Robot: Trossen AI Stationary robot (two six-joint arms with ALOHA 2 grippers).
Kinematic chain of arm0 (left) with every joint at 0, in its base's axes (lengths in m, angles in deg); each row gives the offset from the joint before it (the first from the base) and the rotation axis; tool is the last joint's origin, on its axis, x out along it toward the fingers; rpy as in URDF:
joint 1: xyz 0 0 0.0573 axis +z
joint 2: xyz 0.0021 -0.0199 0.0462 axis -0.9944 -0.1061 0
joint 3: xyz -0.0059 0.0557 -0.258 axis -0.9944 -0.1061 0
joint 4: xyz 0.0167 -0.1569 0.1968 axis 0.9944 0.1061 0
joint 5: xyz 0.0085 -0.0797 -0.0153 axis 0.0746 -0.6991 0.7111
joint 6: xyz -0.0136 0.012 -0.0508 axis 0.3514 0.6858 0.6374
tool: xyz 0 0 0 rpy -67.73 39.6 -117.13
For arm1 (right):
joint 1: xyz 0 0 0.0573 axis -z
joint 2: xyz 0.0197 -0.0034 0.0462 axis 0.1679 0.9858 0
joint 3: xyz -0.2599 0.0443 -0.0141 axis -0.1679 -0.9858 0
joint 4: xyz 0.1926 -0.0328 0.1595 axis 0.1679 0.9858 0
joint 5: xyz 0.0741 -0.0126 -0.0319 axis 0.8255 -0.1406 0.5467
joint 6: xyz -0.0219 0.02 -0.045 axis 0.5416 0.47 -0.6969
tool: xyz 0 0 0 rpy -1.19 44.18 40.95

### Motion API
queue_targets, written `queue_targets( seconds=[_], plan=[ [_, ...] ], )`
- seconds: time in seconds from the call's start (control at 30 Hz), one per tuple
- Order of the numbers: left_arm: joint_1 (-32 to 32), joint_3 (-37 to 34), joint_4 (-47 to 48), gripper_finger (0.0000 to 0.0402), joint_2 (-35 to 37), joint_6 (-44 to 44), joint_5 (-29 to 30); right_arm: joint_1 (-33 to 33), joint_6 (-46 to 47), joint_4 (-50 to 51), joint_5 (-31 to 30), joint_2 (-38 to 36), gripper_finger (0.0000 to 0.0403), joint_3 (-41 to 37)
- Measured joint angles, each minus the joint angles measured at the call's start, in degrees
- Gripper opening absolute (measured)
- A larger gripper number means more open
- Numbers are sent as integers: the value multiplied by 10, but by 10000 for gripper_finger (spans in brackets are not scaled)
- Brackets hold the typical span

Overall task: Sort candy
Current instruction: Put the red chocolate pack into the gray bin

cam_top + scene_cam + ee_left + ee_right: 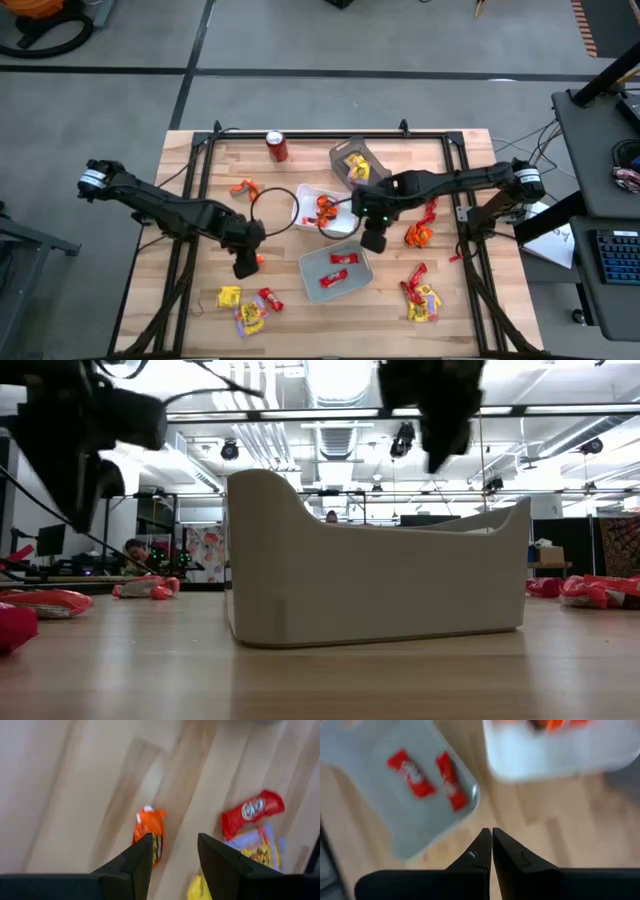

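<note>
Candy (149, 832), orange, half hidden behind open left gripper (174, 851); right gripper (491, 841) closed, empty.

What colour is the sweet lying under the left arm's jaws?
Orange candy; it shows best in the left wrist view.

A big robot lab

A wooden worktop (300, 310) stands on a grey floor (300, 40). Behind it are long ceiling lights (340, 380); to its right are desks and a keyboard (612, 258).

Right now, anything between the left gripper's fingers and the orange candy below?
Nothing. In the left wrist view the open fingers frame the orange candy over bare table.
</note>
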Motion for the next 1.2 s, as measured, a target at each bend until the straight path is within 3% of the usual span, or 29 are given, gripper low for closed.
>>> queue_targets(
  seconds=[0.3, 0.6, 0.73, 0.9, 1.03, 1.2],
  plan=[
    [-3, 28, -3, 139, 0, -53, 92, -56, 142, 136, 14, 0, 9, -22],
    [-2, 33, -4, 139, 0, -106, 197, -193, 0, 163, 31, 2, 14, -48],
    [-2, 33, -11, 139, 0, -117, 248, -241, 41, 156, 23, 11, 44, -56],
    [-2, 33, -45, 139, 0, -147, 302, -299, 64, 140, -12, 28, 113, -79],
    [-1, 33, -100, 139, 0, -170, 306, -342, 43, 133, -36, 46, 155, -106],
    [-1, 33, -140, 139, 0, -200, 305, -359, 19, 100, -51, 58, 171, -149]
  ],
)
